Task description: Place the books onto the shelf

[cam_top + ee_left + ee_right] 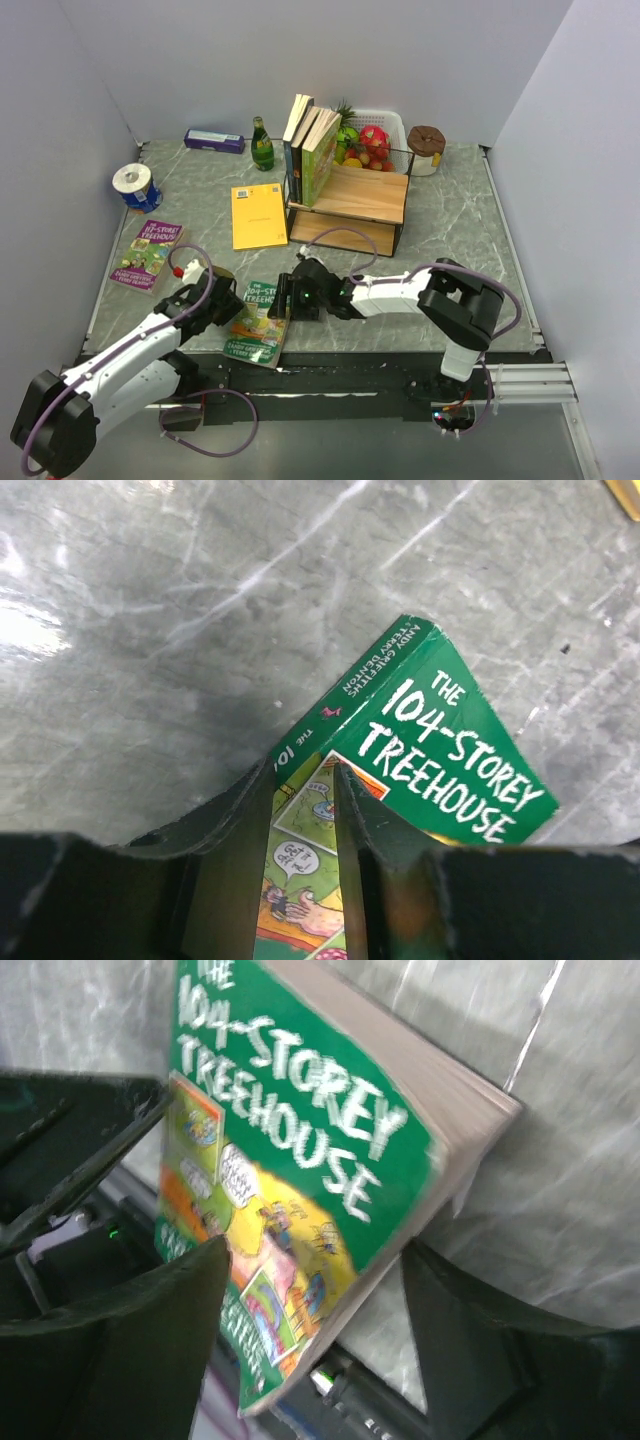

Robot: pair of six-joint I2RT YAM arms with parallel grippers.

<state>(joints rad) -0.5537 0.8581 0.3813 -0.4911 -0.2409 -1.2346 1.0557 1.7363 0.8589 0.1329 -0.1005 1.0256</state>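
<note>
Books in dark and green covers (310, 145) already stand on the wood-and-black-wire shelf (355, 200) at the worktop's far edge. Left gripper (305, 780) is partly open over the green Treehouse paperback (258, 320) at the near edge, right gripper (310, 1280) open around it; purple paperback (147, 256) and yellow book (259, 215) remain.

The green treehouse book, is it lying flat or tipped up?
Lying flat. The green treehouse book lies flat on the table, page edges showing, with the left gripper and right gripper around it.

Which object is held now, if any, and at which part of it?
Nothing is held; the left gripper is partly open over the green Treehouse book's spine-side edge. The right gripper is open around the opposite page edge, not clamping it.
</note>
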